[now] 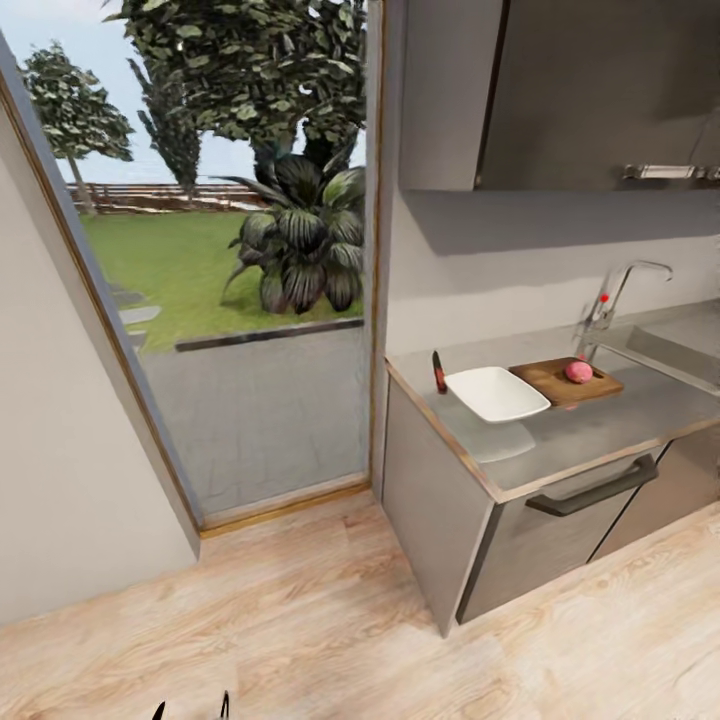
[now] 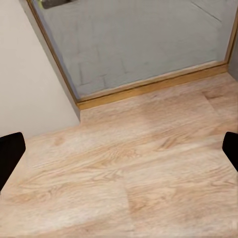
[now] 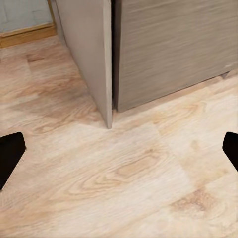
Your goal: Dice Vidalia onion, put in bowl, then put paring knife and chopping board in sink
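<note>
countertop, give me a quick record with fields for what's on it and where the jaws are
countertop: grey, above a drawer with a dark handle
board: on the countertop, beside the sink
onion: whole, pink, on the board
bowl: white, empty, overlapping the board's near end
knife: on the countertop beside the bowl, on the side away from the board
tap: chrome, red knob, behind the board
left gripper: jaws open, over wood floor
right gripper: jaws open, over wood floor by the cabinet
</note>
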Motion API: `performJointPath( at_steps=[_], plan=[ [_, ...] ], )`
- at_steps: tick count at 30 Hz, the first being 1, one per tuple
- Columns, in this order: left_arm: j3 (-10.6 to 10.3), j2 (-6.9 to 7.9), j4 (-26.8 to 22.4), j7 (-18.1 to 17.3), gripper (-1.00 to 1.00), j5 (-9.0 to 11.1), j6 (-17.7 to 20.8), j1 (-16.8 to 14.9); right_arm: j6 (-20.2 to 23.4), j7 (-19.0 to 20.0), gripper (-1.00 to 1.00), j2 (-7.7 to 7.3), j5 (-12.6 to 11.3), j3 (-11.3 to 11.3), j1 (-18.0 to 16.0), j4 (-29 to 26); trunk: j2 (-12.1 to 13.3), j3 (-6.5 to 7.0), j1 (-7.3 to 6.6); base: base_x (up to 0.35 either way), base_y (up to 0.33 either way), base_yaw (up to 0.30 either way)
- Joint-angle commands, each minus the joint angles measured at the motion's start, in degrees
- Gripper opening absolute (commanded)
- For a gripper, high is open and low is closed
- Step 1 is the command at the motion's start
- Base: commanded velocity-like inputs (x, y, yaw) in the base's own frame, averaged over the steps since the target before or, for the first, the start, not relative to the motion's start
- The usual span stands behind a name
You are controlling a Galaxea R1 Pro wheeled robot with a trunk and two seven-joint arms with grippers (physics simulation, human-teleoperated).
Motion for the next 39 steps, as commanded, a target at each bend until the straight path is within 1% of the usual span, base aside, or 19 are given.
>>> performJointPath(
  at_steps=[1,9,30,33,39],
  plan=[
    [-0.5,-0.06,0.2,0.2,1.00,0.3,-0.2,-0.1,-0.2,-0.1,1.00,-0.05,-0.5,0.5,-0.1,0.0,0.0,0.00,0.01,0.077,0.299,-0.129],
    [-0.5,-0.09,0.2,0.2,1.00,0.3,-0.2,-0.1,-0.2,-0.1,1.00,-0.02,-0.5,0.6,-0.1,0.0,0.0,0.41,0.01,0.126,0.290,-0.128],
    [-0.5,-0.08,0.2,0.2,1.00,0.3,-0.2,-0.1,-0.2,-0.1,1.00,0.03,-0.5,0.6,0.0,0.0,0.0,1.46,0.01,0.252,0.243,-0.125],
    [-0.5,-0.09,0.2,0.2,1.00,0.3,-0.2,-0.1,-0.2,-0.1,1.00,0.03,-0.5,0.6,-0.1,0.0,0.0,1.61,0.01,0.270,0.178,-0.121],
    [-0.5,-0.08,0.3,0.2,1.00,0.2,-0.2,-0.1,-0.1,-0.1,1.00,0.03,-0.5,0.5,-0.1,0.0,0.0,1.76,0.01,0.213,0.027,-0.062]
  ],
)
